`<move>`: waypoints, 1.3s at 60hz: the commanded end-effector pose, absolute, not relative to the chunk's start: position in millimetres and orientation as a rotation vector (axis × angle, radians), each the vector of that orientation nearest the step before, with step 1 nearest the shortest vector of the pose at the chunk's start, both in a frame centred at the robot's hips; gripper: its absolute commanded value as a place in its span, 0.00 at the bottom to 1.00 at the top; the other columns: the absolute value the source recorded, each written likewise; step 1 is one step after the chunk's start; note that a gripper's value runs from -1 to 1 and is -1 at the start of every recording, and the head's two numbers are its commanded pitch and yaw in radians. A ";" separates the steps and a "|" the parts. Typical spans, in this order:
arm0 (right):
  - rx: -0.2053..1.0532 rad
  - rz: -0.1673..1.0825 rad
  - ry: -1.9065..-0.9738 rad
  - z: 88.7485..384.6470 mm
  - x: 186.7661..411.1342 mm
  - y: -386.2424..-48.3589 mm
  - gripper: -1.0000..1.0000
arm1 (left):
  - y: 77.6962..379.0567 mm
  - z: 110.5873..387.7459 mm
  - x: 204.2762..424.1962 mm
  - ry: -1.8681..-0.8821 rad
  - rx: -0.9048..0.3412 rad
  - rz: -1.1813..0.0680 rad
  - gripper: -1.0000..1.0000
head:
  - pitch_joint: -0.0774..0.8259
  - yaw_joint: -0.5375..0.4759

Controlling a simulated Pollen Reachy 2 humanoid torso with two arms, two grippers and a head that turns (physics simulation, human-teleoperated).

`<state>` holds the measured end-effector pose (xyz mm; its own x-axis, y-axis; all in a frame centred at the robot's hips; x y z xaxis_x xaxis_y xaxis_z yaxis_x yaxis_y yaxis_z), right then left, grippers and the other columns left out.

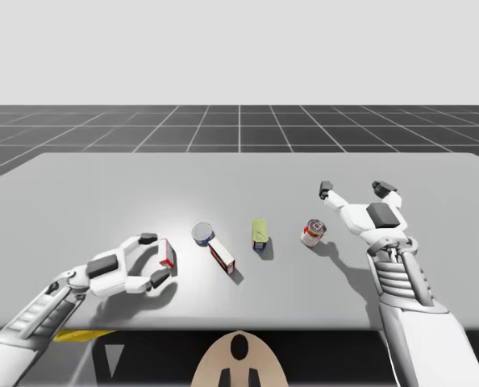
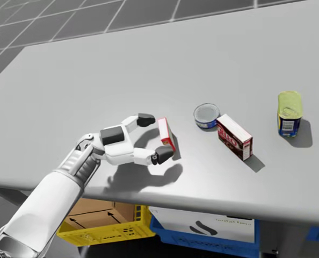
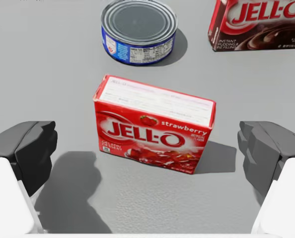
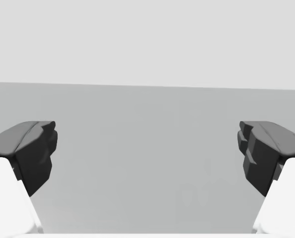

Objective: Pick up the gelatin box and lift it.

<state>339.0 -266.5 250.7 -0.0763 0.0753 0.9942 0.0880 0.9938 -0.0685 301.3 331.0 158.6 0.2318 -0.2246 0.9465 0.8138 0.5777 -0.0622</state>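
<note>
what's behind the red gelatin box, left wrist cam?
Past the red gelatin box stands a low blue can, apart from it, with a dark red box beside the can. The gelatin box's far face is covered.

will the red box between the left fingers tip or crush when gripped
The red gelatin box looks like flat-sided card: probably light and stiff, yet dentable. It stands on a narrow side, so it may tip if one finger of my open left gripper touches first.

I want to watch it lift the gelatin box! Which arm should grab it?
Left. My left gripper is open, with the gelatin box already between its fingers. My right gripper hangs open far away from it.
</note>
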 end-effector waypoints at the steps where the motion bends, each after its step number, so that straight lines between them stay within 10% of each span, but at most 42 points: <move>1: -0.126 -0.010 -1.652 251.4 338.9 -266.9 0.00 | 322.7 156.3 313.3 -1.086 -0.648 -0.804 0.00 | 0.88 0.89; 26: -0.124 -0.007 -1.658 253.1 338.5 -267.9 0.00 | 308.0 148.8 319.8 -1.065 -0.648 -0.839 0.01 | 0.88 0.88; 27: -0.124 -0.007 -1.658 253.1 338.5 -267.8 0.00 | 308.2 148.4 319.6 -1.066 -0.647 -0.838 0.06 | 0.88 0.88; 29: -0.124 -0.008 -1.658 253.2 338.4 -267.9 0.00 | 309.1 147.2 318.3 -1.065 -0.649 -0.840 0.88 | 0.88 0.88; 32: -0.124 -0.007 -1.659 253.4 338.3 -267.9 0.00 | 309.9 146.2 316.4 -1.065 -0.646 -0.852 1.00 | 0.88 0.88; 78: -0.065 -0.017 -1.651 255.6 334.7 -267.4 0.00 | 310.3 182.2 314.7 -1.162 -0.586 -0.808 1.00 | 0.50 0.92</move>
